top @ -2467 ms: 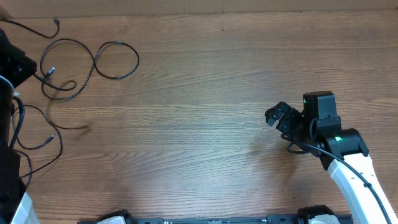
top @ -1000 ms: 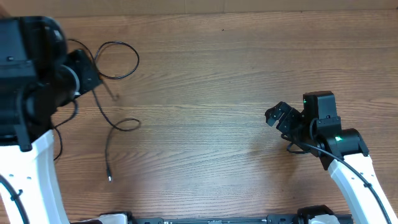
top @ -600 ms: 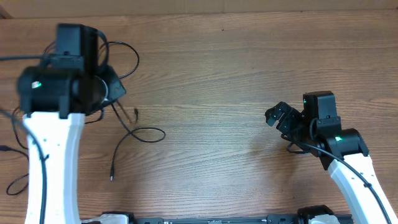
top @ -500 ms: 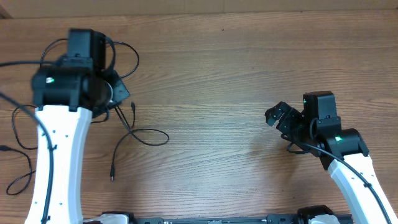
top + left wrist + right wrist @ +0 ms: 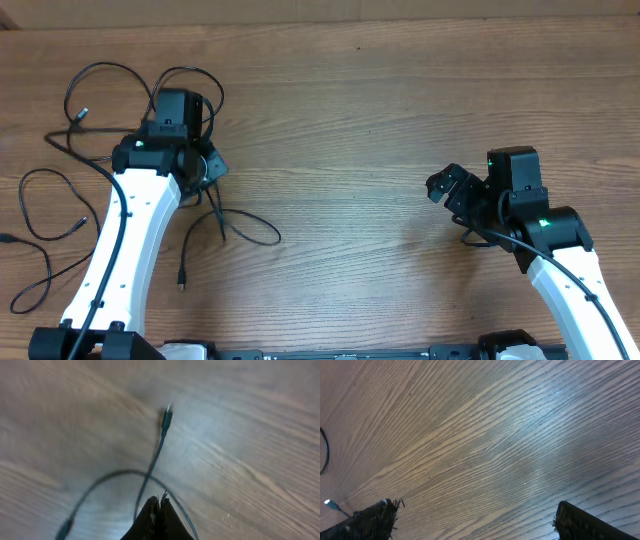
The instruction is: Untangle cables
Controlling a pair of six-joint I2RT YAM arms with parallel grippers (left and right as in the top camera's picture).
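Thin black cables lie at the table's left. One loops at the far left (image 5: pixel 110 70), another curls near the left edge (image 5: pixel 30 195). My left gripper (image 5: pixel 212 170) is shut on a third cable (image 5: pixel 255 232), which hangs from it, loops to the right and ends in a plug (image 5: pixel 181 285). In the left wrist view the shut fingertips (image 5: pixel 159 506) have this cable running past them to a silver-tipped plug (image 5: pixel 166 417). My right gripper (image 5: pixel 441 186) is open and empty at the right, far from the cables; its fingers (image 5: pixel 375 517) stand wide apart over bare wood.
The wooden table (image 5: pixel 340 120) spreads between the two arms. A short piece of cable (image 5: pixel 324 450) and a plug tip (image 5: pixel 330 505) show at the left edge of the right wrist view. The left arm's white link (image 5: pixel 130 250) crosses the front left.
My left arm has swung in from the left edge toward the right, pulling one cable away from the others so its loop and plug trail to the right. The right arm has not moved.
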